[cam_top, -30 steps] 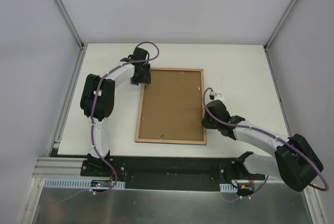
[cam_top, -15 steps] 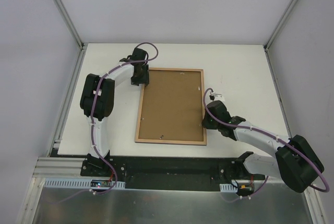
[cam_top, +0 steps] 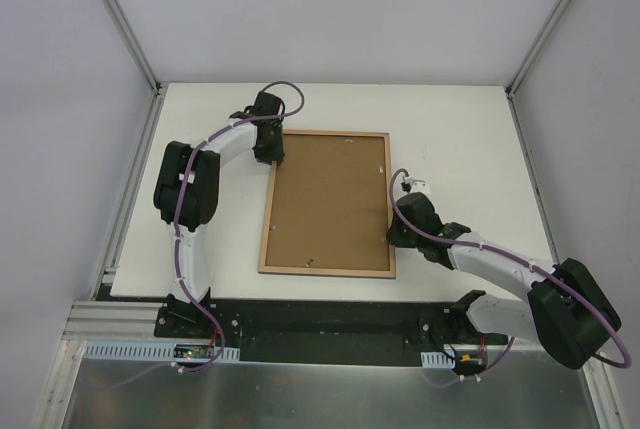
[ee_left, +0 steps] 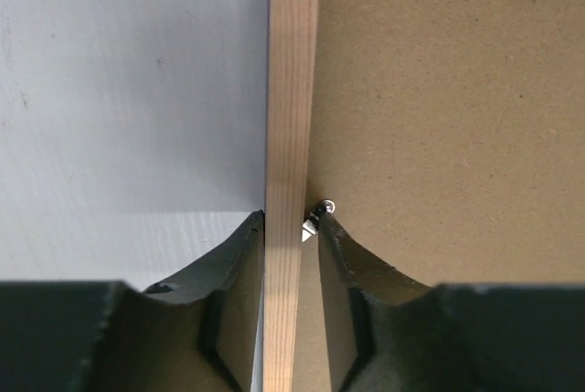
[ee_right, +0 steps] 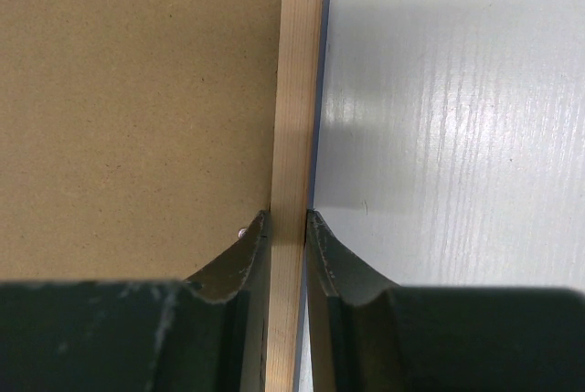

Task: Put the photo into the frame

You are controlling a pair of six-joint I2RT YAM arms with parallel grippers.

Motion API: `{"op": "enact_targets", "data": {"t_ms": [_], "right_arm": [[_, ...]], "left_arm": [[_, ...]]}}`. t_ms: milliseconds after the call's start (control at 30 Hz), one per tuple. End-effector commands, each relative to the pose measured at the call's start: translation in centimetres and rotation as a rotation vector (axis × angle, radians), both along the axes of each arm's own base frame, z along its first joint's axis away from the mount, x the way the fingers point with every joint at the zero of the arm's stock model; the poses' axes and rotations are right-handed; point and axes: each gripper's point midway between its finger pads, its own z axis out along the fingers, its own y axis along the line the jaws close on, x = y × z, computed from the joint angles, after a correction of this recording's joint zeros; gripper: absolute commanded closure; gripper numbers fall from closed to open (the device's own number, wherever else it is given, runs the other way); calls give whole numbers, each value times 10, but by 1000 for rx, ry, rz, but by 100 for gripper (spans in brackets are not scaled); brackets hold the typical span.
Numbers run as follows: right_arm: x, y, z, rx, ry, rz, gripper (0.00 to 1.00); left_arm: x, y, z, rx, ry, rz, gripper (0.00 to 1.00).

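Note:
The frame (cam_top: 268, 221) lies face down in the middle of the table, its light wood back up and a brown backing board (cam_top: 330, 199) set inside it. The photo is hidden. My left gripper (cam_top: 270, 153) is at the frame's far left corner. Its jaws straddle the left rail (ee_left: 291, 90): the left finger is against the wood, the right finger (ee_left: 343, 264) is a narrow gap away, beside a small metal tab (ee_left: 316, 217). My right gripper (cam_top: 392, 237) is low on the right rail (ee_right: 300, 90), with both fingers pressed on the wood.
The white table (cam_top: 460, 149) is bordered by grey walls and metal uprights at the back corners. Both arm bases sit on the black rail along the near edge. The brown backing board (ee_left: 439, 90) (ee_right: 137, 90) fills the frame's inside.
My left gripper's jaws have narrowed around the left rail. The right gripper and the frame have not moved.

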Motion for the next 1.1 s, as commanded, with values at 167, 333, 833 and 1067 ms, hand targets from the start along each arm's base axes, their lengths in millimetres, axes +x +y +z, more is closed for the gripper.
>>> {"op": "enact_targets", "data": {"t_ms": [167, 333, 833, 1067], "right_arm": [[-22, -5, -14, -24, 80, 41, 99], [-21, -6, -14, -25, 79, 41, 99], [-22, -7, -11, -23, 68, 38, 99], [-23, -8, -12, -22, 68, 37, 99]], "left_arm": [[-4, 19, -1, 76, 14, 24, 91], [0, 26, 0, 110, -3, 62, 100], [-12, 36, 28, 103, -57, 149, 77], [-37, 31, 34, 41, -40, 170, 47]]}}
